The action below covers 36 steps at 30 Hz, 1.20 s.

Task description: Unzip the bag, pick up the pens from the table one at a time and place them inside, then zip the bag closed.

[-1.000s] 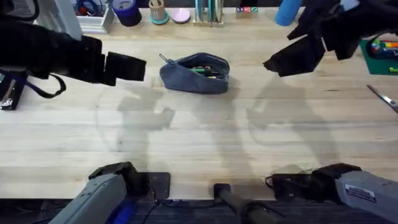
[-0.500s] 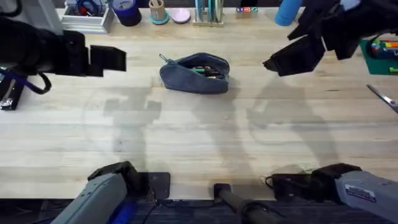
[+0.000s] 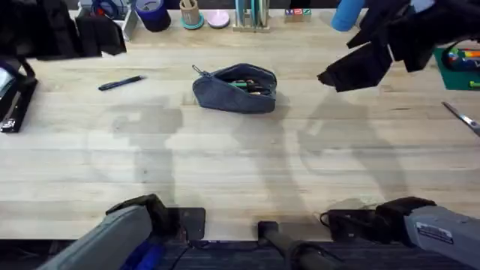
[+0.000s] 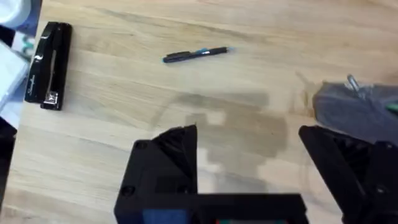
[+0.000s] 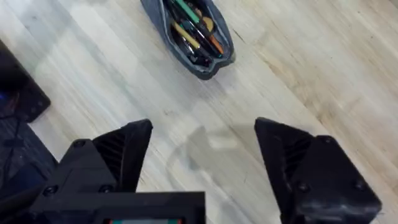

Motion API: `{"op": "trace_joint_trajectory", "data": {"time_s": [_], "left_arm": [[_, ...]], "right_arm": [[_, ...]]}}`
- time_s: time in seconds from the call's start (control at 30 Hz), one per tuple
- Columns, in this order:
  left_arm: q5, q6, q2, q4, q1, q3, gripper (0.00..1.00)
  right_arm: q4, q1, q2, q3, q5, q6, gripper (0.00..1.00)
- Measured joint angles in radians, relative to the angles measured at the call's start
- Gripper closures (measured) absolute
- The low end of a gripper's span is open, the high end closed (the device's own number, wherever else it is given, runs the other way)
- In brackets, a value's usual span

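Note:
The blue-grey bag lies unzipped on the table, left of centre toward the back, with several pens showing in its mouth. One dark pen with a light blue band lies on the wood to the bag's left, also seen in the left wrist view as pen. My left gripper hangs open and empty above the far left, behind that pen. My right gripper is open and empty, raised to the right of the bag.
A black stapler lies at the left edge. Silver scissors and a green mat sit at the right edge. A dark blue cup, holders and a blue cylinder line the back edge.
My left arm has drawn back to the left and toward the far edge, uncovering the dark pen on the table. The right arm and the bag have not moved.

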Motion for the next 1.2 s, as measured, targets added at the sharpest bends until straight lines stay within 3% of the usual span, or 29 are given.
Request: {"op": "trace_joint_trajectory", "data": {"time_s": [0.43,0.73,1.03,1.2], "left_arm": [[-0.089,-0.228,0.204,0.009,0.0,0.227,0.007],[-0.185,-0.415,0.233,0.091,0.017,0.233,0.007],[-0.215,-0.493,0.333,0.199,0.048,0.233,0.006],[-0.215,-0.629,0.374,0.215,0.048,0.233,0.006]], "right_arm": [[0.0,0.0,0.0,0.0,0.0,0.0,0.004],[0.005,0.0,0.0,0.0,0.0,0.0,0.005],[0.004,0.0,0.0,0.0,0.0,0.0,0.004],[0.004,0.0,0.0,0.0,0.0,0.0,0.004]]}}
